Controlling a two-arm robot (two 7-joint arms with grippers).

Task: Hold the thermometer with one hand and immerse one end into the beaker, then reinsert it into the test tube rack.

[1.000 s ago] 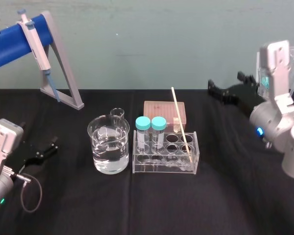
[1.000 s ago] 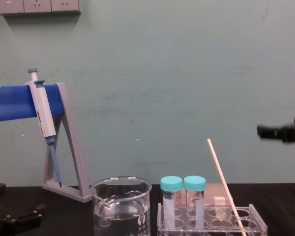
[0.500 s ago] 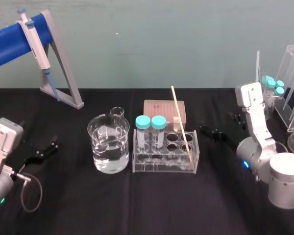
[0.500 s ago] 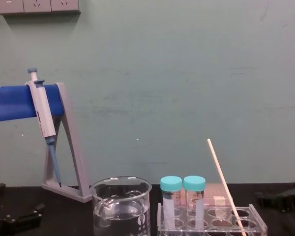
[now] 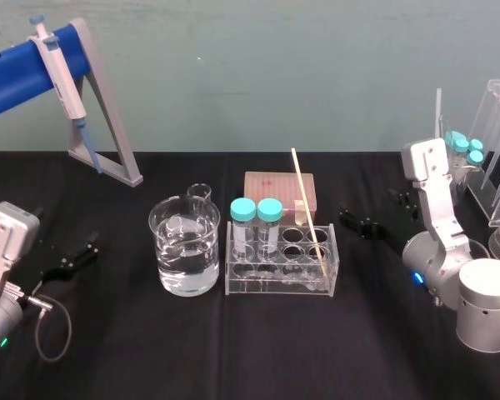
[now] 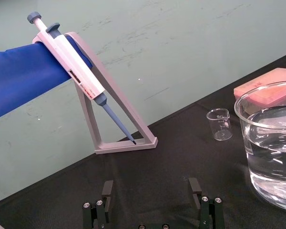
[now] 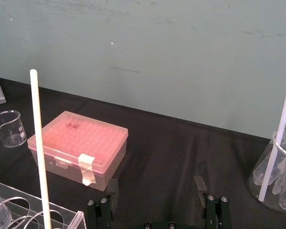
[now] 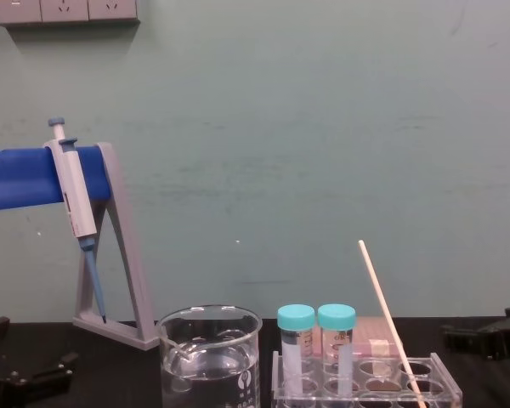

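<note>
The thermometer, a thin pale rod, leans in a right-hand hole of the clear test tube rack at the table's middle. It also rises at the near left of the right wrist view and from the rack in the chest view. The beaker, holding clear liquid, stands just left of the rack. My right gripper hovers low to the right of the rack, open and empty. My left gripper rests open at the far left, away from the beaker.
Two teal-capped vials stand in the rack's left holes. A pink tip box and a small beaker sit behind. A pipette hangs on the grey stand at back left. More glassware stands at far right.
My right arm has swung down from a raised pose at the far right to table height beside the rack. Its gripper stays open. The left arm and the thermometer have not moved.
</note>
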